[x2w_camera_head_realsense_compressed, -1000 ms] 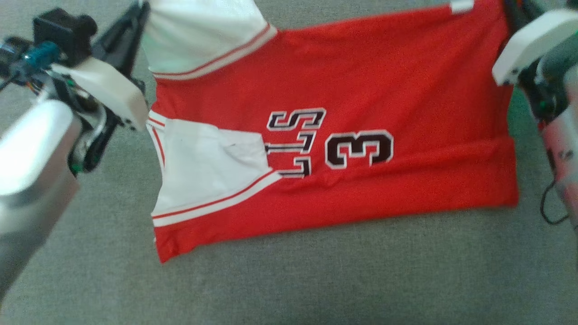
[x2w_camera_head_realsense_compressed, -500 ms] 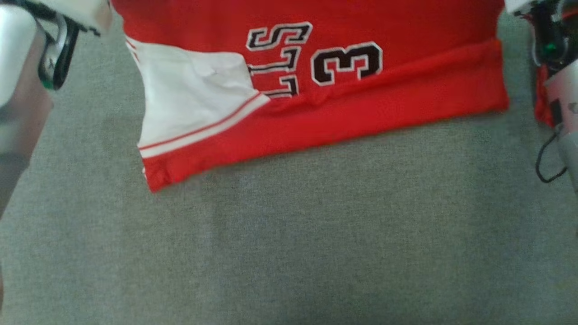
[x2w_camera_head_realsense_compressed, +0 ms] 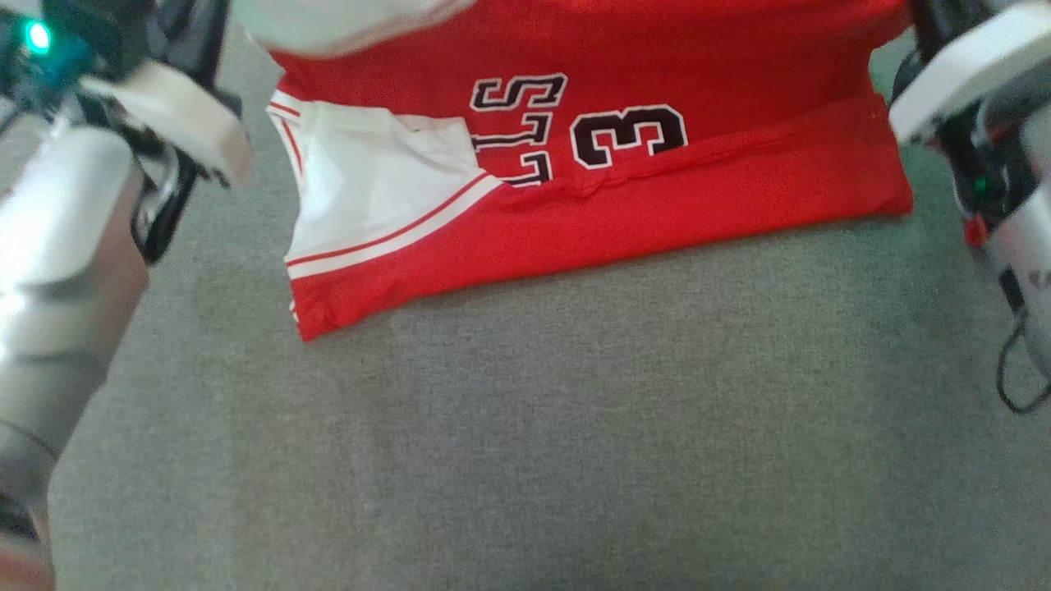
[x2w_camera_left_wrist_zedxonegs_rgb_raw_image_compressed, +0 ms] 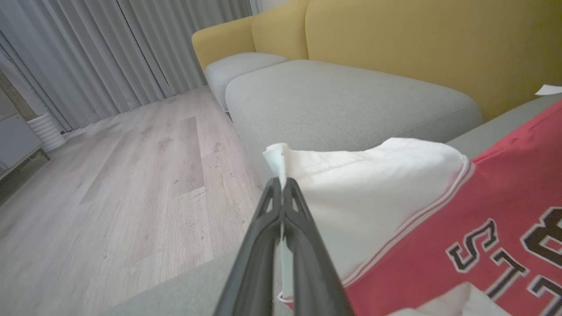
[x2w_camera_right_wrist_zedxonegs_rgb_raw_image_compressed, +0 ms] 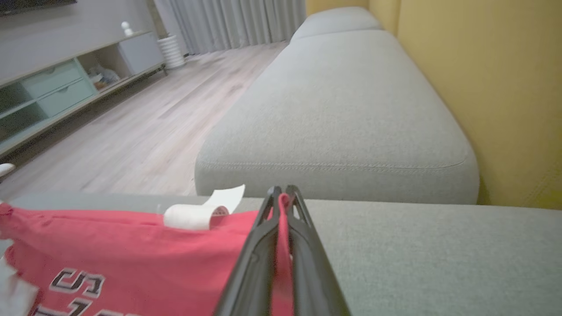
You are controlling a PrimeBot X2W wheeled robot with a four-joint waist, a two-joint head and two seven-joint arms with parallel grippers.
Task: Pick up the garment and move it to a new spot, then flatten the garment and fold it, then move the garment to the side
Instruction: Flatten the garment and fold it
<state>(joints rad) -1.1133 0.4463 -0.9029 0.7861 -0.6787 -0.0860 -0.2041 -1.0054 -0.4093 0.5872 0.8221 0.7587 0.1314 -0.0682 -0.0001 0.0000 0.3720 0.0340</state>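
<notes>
Still, left claw (x2w_camera_left_wrist_zedxonegs_rgb_raw_image_compressed: 281, 189) and right claw (x2w_camera_right_wrist_zedxonegs_rgb_raw_image_compressed: 281, 195) pinch the garment (x2w_camera_head_realsense_compressed: 657, 213).

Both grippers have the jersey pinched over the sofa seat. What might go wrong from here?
The left gripper pinches just the thin edge of the white sleeve; a pull may slip it free.
The right gripper likewise grips a narrow bit of red fabric.
The jersey has a crease across its lower part, which may get pressed in on the sofa seat.
</notes>
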